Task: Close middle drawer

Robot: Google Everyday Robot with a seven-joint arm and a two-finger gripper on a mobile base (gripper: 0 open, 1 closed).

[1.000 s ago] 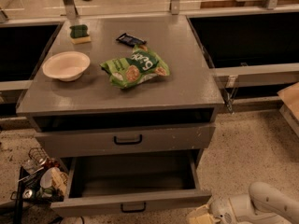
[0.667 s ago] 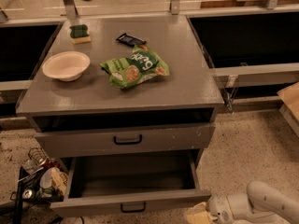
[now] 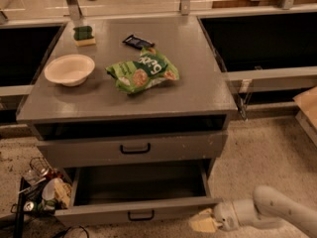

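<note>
The middle drawer point(image 3: 138, 209) is pulled far out at the bottom of the grey cabinet, its low front panel carrying a small black handle point(image 3: 141, 215). Its dark inside looks empty. My gripper point(image 3: 202, 222) is low at the bottom right, just outside the drawer front's right corner, on a white arm point(image 3: 270, 212) coming in from the right. Above the open drawer sits a taller grey drawer front point(image 3: 133, 148) with a larger black handle.
On the cabinet top point(image 3: 198, 90) lie a white bowl point(image 3: 69, 69), a green chip bag point(image 3: 143, 72), a dark snack bar point(image 3: 137, 41) and a sponge point(image 3: 84, 35). A wire basket of clutter point(image 3: 39, 190) stands on the floor left of the drawer. Black bins flank the cabinet.
My gripper has crept a little to the left and slightly up, closer to the drawer front's right corner. The drawer itself has moved in a little.
</note>
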